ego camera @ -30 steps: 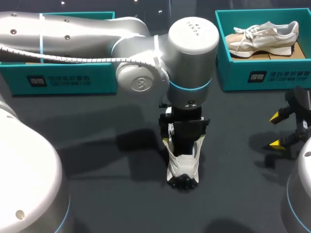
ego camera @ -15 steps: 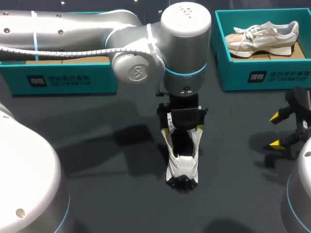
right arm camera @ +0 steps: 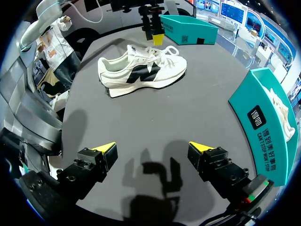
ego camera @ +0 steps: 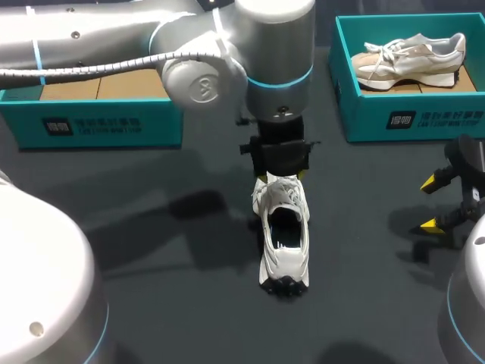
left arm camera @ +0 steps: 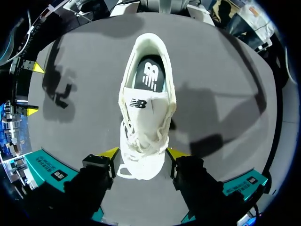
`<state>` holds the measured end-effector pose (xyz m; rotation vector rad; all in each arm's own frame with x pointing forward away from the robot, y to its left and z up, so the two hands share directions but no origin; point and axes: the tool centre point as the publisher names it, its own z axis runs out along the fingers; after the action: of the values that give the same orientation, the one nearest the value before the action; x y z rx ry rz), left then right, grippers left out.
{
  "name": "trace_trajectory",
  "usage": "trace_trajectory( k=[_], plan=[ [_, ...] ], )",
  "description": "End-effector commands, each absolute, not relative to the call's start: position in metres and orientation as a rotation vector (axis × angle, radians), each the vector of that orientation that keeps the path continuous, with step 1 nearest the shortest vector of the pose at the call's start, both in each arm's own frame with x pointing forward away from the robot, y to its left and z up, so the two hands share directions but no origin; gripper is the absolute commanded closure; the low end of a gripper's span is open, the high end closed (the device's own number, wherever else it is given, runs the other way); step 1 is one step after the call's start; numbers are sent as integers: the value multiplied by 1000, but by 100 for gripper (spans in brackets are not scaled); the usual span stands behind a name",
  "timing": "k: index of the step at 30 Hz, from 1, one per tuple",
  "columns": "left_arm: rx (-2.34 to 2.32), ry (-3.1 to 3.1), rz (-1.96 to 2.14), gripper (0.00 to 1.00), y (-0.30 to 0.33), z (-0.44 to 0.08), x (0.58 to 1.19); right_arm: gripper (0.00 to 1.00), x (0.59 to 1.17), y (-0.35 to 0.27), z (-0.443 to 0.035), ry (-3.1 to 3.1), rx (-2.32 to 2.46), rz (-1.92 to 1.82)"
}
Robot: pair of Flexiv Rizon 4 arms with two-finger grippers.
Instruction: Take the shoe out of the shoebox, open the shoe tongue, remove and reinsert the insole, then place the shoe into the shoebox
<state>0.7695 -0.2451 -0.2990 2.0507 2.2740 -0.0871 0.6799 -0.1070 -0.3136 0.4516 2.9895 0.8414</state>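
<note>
The left jaws have lifted off the shoe (ego camera: 282, 231), now closing; tongue (left arm camera: 141, 104) looks open, so insole (left arm camera: 149, 77) comes next; right jaws spread

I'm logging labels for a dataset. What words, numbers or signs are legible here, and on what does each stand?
On the left shoebox front: white emblem and print, too small to read.
On the right shoebox front: the same, too small to read.
On the shoe, its insole and tongue: logo marks only, no legible wording.
On the left arm joint: an emblem, no words.
No numbers legible.
</note>
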Motion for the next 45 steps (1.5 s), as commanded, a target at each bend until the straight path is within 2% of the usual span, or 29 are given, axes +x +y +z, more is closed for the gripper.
trace_trajectory(
  k=[1, 10, 24, 35, 45],
  plan=[
    [2052, 2269, -132, 53, -235, -283, 773, 0, 678, -107, -313, 2987, 452, 837],
    [2123, 2229, -273, 60, -246, -285, 744, 0, 678, -107, -313, 2987, 452, 837],
    [2203, 2244, -418, 65, -254, -330, 700, 0, 678, -107, -313, 2987, 452, 837],
    [2176, 2206, -390, 65, -253, -310, 704, 0, 678, -107, -313, 2987, 452, 837],
    [2188, 2258, -400, 67, -263, -352, 699, 0, 678, -107, -313, 2987, 452, 837]
  ],
)
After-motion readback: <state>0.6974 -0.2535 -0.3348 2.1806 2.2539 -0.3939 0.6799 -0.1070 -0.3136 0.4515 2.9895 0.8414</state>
